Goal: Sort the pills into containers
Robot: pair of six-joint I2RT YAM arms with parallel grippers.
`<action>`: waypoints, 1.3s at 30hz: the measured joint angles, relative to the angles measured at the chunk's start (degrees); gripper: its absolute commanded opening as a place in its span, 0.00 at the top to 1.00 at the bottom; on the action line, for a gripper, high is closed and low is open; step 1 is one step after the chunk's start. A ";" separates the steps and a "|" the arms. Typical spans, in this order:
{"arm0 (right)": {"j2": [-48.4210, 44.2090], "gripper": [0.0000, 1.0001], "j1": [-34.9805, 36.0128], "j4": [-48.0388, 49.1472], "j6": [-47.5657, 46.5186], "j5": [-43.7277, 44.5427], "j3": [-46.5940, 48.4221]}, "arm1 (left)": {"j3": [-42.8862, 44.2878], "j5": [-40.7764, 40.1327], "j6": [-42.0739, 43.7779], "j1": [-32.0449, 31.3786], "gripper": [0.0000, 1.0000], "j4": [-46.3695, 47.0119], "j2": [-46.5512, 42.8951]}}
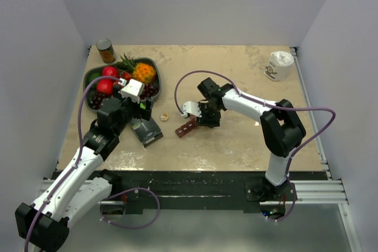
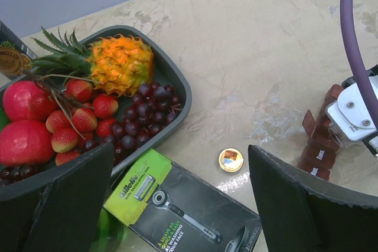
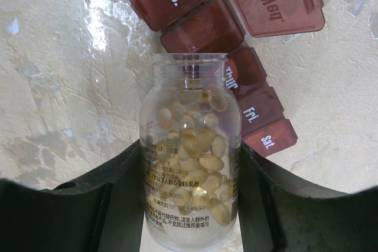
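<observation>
My right gripper [image 3: 190, 166] is shut on a small clear bottle [image 3: 190, 146], uncapped and tilted, with yellowish pills [image 3: 201, 151] massed inside. The bottle's mouth is over the dark red pill organiser [image 3: 260, 113], near its middle compartments. The "Wed" lid [image 3: 277, 1] stands open. From above, the right gripper [image 1: 196, 116] sits over the organiser [image 1: 186, 127] at mid-table. My left gripper [image 2: 180, 199] is open and empty, hovering above a razor package [image 2: 195, 208]. The organiser [image 2: 322, 143] shows at the right of the left wrist view.
The bottle's gold cap [image 1: 165, 116] lies between the grippers, also in the left wrist view [image 2: 230, 159]. A dark fruit bowl [image 1: 88, 77] and a tin can [image 1: 106, 50] are far left. A white cup [image 1: 279, 65] is far right. The razor package [image 1: 146, 131] lies under the left gripper.
</observation>
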 measured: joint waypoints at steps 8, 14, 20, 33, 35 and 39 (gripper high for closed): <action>0.00 0.97 0.31 -0.20 0.04 0.35 0.35 | 0.00 0.00 0.00 0.00 0.00 0.00 -0.04; 0.00 0.97 0.31 -0.48 0.07 0.66 1.09 | 0.00 0.02 0.02 0.00 0.00 0.00 -0.22; 0.00 0.97 0.39 -0.63 0.11 0.85 1.42 | 0.00 0.02 0.11 0.00 0.00 0.00 -0.31; 0.00 0.97 0.68 -1.01 0.17 2.21 1.92 | 0.00 0.20 0.35 0.00 0.00 0.00 -0.46; 0.00 0.97 0.68 -1.11 0.20 2.23 1.92 | 0.00 0.20 0.37 0.00 0.01 0.00 -0.52; 0.44 0.97 0.79 -1.66 0.22 3.04 2.19 | 0.00 0.22 0.37 0.00 0.00 0.00 -0.55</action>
